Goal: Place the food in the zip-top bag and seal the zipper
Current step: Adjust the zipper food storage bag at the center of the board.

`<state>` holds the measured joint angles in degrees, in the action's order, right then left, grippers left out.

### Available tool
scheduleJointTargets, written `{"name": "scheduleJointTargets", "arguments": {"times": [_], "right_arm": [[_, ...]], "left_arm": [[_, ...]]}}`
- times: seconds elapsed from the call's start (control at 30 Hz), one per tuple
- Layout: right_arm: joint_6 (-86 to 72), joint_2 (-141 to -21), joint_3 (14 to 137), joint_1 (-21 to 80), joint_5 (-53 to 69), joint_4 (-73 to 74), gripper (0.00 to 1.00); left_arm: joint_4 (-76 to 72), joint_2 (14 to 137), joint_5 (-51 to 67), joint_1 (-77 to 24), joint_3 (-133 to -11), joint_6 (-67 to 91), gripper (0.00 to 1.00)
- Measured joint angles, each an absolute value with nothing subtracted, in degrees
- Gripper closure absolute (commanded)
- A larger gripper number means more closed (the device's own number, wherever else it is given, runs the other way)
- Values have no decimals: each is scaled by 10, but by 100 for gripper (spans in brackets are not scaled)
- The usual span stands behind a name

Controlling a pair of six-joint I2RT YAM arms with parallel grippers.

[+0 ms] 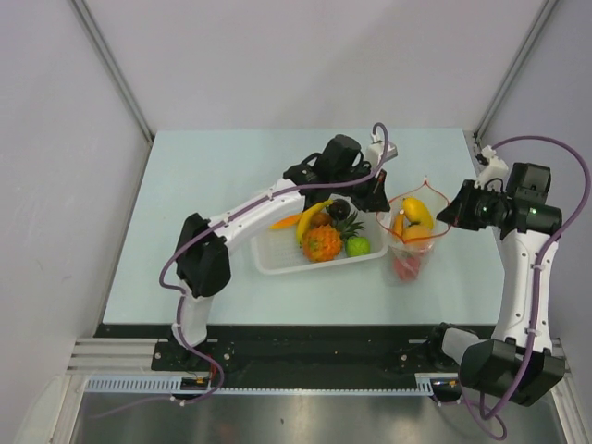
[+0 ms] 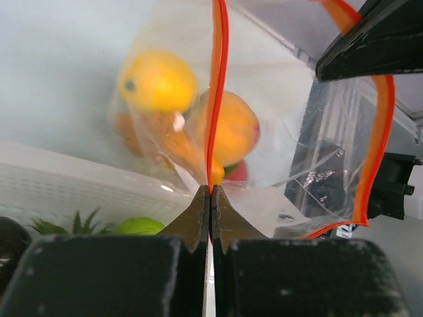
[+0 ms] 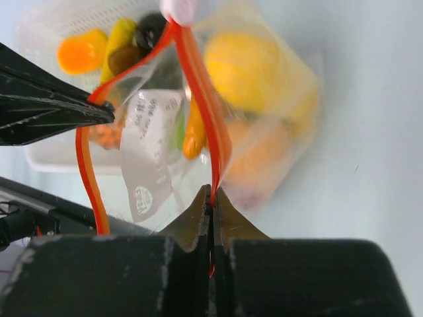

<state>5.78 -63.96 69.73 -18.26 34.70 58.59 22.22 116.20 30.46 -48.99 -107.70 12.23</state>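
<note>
Overhead, you see the left arm stretched from its base at lower left, up and right across the white perforated plastic basket (image 1: 277, 264). Its left gripper (image 1: 377, 199) meets the left rim of the clear crinkly zip-top bag (image 1: 412, 254), which stands open-mouthed right of centre. The right arm rises from lower right and bends leftward, with the right gripper (image 1: 446, 215) at the bag's right rim. Yellow, orange and red toy fruits (image 1: 416, 211) sit inside the bag. An orange toy pineapple (image 1: 322, 243) and a round green toy fruit (image 1: 358, 246) lie in the basket.

From the left wrist, you see the jaws pressed together on the thin red-orange zipper strip (image 2: 218, 79), low at centre frame.

From the right wrist, those jaws likewise pinch the zipper strip at lower centre.
</note>
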Motion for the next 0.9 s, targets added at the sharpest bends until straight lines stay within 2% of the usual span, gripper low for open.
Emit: {"name": "scheduleJointTargets", "arguments": {"times": [0.23, 0.5, 0.77, 0.9], "right_arm": [[47, -616, 726, -167, 349, 561, 100], [45, -642, 654, -158, 333, 545, 100], [40, -639, 746, -176, 371, 545, 100], [36, -603, 729, -175, 375, 532, 100]], "left_arm": [[211, 1135, 295, -491, -1093, 98, 97], [257, 1153, 289, -484, -1109, 93, 95], [228, 1131, 304, -477, -1099, 84, 91], [216, 1123, 301, -477, -1099, 85, 90]]}}
